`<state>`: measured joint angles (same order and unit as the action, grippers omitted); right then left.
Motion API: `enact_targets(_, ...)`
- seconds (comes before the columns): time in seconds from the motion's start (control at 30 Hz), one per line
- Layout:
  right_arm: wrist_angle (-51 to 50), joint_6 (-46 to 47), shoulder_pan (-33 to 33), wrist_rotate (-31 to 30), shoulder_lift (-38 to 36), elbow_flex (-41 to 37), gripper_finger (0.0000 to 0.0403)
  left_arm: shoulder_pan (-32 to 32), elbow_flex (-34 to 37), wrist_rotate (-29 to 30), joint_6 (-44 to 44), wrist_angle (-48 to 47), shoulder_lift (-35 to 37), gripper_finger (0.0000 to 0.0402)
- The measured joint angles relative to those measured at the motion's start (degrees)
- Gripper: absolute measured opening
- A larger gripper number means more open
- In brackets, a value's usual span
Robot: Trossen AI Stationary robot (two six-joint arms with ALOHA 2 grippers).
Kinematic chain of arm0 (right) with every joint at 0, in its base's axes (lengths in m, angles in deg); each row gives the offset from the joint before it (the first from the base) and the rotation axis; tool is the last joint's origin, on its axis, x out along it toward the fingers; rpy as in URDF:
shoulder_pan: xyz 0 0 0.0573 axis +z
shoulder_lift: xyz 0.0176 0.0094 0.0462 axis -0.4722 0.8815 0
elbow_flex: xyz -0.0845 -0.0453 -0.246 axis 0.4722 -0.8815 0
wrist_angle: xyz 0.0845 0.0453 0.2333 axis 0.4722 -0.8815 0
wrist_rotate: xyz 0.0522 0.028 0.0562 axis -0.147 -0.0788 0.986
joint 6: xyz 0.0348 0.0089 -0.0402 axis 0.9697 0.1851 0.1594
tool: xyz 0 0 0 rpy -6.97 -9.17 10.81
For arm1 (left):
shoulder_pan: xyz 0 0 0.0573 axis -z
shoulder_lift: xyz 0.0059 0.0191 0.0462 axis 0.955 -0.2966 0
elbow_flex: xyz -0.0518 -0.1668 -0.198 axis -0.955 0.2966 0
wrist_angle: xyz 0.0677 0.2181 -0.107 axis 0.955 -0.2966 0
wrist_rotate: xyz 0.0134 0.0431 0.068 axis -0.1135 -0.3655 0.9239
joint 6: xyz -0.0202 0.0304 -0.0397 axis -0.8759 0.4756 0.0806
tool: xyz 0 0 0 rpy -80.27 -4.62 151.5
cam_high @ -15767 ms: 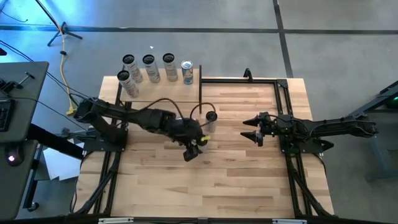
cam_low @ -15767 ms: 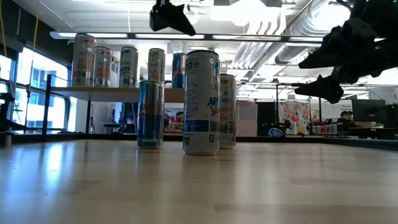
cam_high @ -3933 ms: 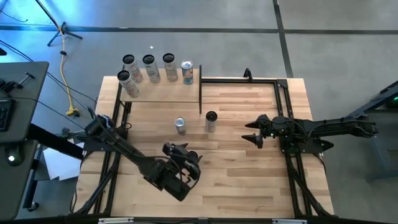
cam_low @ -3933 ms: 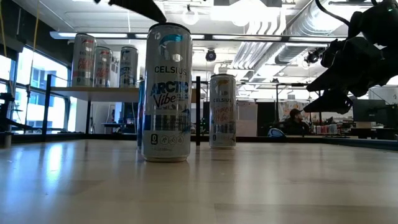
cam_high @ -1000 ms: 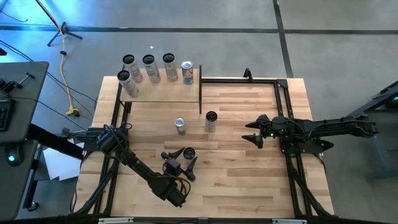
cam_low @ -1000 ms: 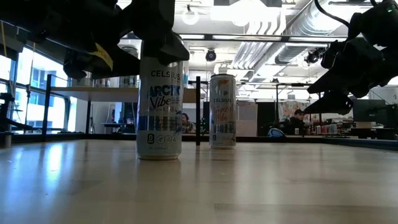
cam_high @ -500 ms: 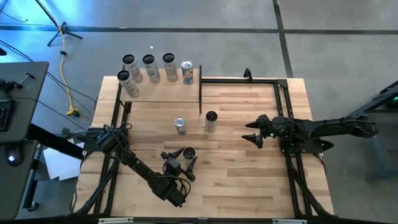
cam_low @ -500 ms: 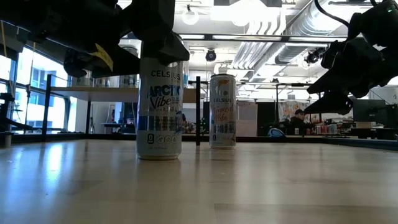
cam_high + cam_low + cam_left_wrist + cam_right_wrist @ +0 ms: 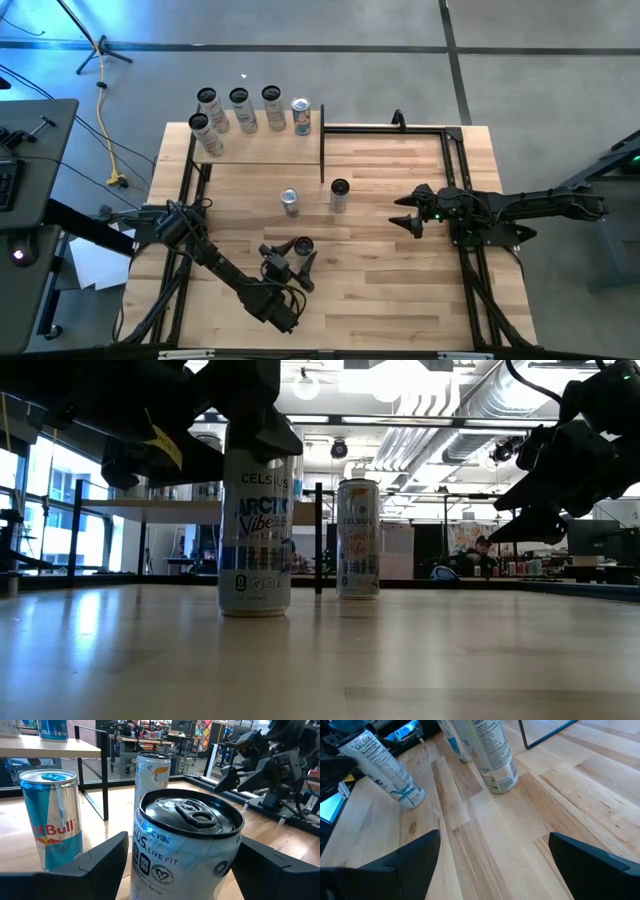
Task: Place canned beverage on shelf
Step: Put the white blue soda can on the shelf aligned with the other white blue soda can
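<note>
Striped plank tabletop (image 9: pixel 400 290), three cans standing on it: Celsius Arctic Vibe can (image 9: pixel 303 247) nearest the front, Red Bull can (image 9: pixel 290 202) and second Celsius can (image 9: pixel 339 194) behind, pale wooden shelf (image 9: pixel 270 148) at far left corner, five cans (image 9: pixel 239 109) upright on it

Colours and patterns, table scene

Nearest can (image 9: pixel 255 525): white-silver with blue "Arctic Vibe" lettering, dark lid. Far can (image 9: pixel 357 538): white with orange-pink script. Third can (image 9: pixel 50 817): blue and silver, red "Red Bull" lettering. Tabletop (image 9: pixel 400 280): pale striped wood planks. Shelf (image 9: pixel 265 148): pale board, black posts. Arms: black.
</note>
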<state>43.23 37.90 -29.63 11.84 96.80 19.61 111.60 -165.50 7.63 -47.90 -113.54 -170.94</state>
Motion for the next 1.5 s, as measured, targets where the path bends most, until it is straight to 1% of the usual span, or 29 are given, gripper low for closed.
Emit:
enact_targets(0.33, 0.00, 0.00, 0.00, 0.26, 0.00, 0.00, 0.0360, -0.02, -0.02, -1.72, 0.94, -0.28, 0.07, 0.0239)
enact_targets(0.5, 0.00, 0.00, -0.01, 0.24, 0.00, 0.00, 0.0360, -0.02, -0.04, -2.13, 0.90, -0.52, 0.13, 0.0217)
enact_targets(0.7, 0.00, 0.00, 0.00, 0.20, 0.00, 0.00, 0.0360, 0.27, -0.04, -2.02, 1.47, -0.40, 0.24, 0.0211)
enact_targets(0.83, 0.00, 0.00, -0.02, 0.17, 0.00, 0.00, 0.0360, 1.33, -0.33, -2.06, 5.46, -0.63, 0.83, 0.0210)
enact_targets(0.9, -0.02, 0.00, 0.00, 0.15, 0.00, 0.00, 0.0360, 1.80, -0.39, -3.04, 7.56, -0.50, 1.56, 0.0210)
enact_targets(1.07, -0.17, 0.00, -0.01, 0.13, 0.00, 0.00, 0.0360, 3.45, -0.39, -2.04, 9.17, -2.08, 3.22, 0.0209)
enact_targets(1.2, -0.48, -0.02, -0.02, -0.07, 0.02, 0.00, 0.0360, 5.09, -0.39, 0.58, 7.71, -7.03, 5.49, 0.0209)
enact_targets(1.3, -0.48, -0.02, -0.01, -0.07, 0.01, 0.00, 0.0360, 6.05, -0.42, 2.53, 4.97, -13.55, 7.33, 0.0209)
enact_targets(1.5, -0.48, -0.02, -0.01, -0.04, 0.00, 0.00, 0.0360, 5.96, -0.42, 3.09, -8.24, -33.01, 11.86, 0.0209)
